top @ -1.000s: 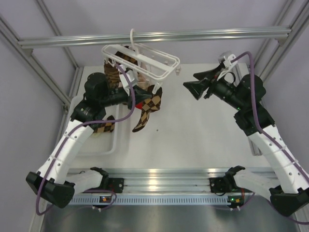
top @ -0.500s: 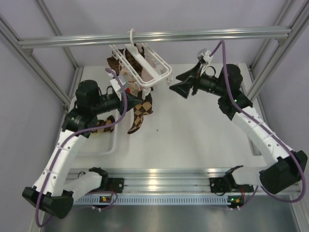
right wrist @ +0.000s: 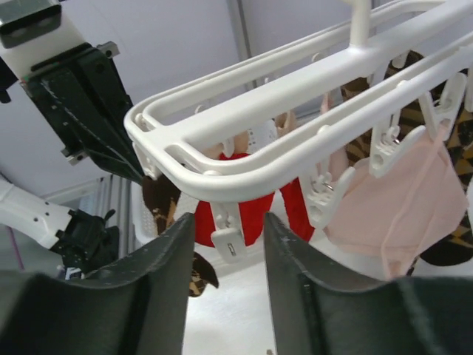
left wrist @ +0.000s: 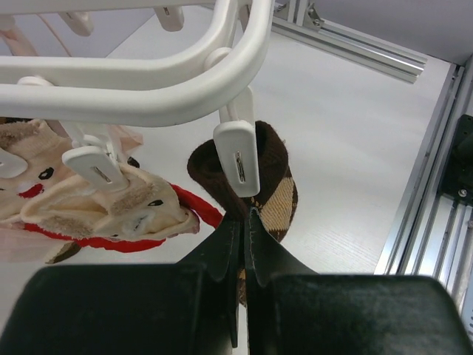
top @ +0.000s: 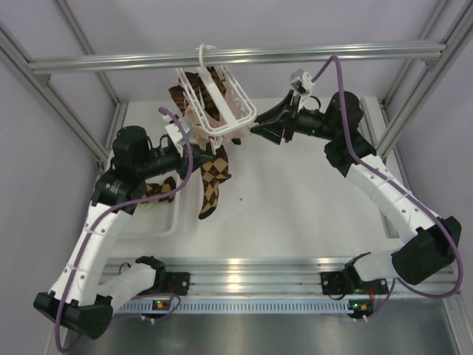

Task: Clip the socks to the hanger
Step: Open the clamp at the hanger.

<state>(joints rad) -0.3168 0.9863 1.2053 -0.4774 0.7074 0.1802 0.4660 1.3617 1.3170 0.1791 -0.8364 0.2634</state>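
Hanger [top: 216,103] is hanging off top rail [top: 295,53]; sock [top: 212,181] is dangling lengthwise, cuff up; left pincer [left wrist: 242,218] is pinching sock tight, cuff touching clip [left wrist: 238,157] directly above; right pincer [right wrist: 229,229] is gaping just under hanger's end, gripping nothing.

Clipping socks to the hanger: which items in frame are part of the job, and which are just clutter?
Job: checked sock at the clip; checked sock in the tray; red sock; pink sock; cream patterned sock; hanger; clip.
Lying about: tray.
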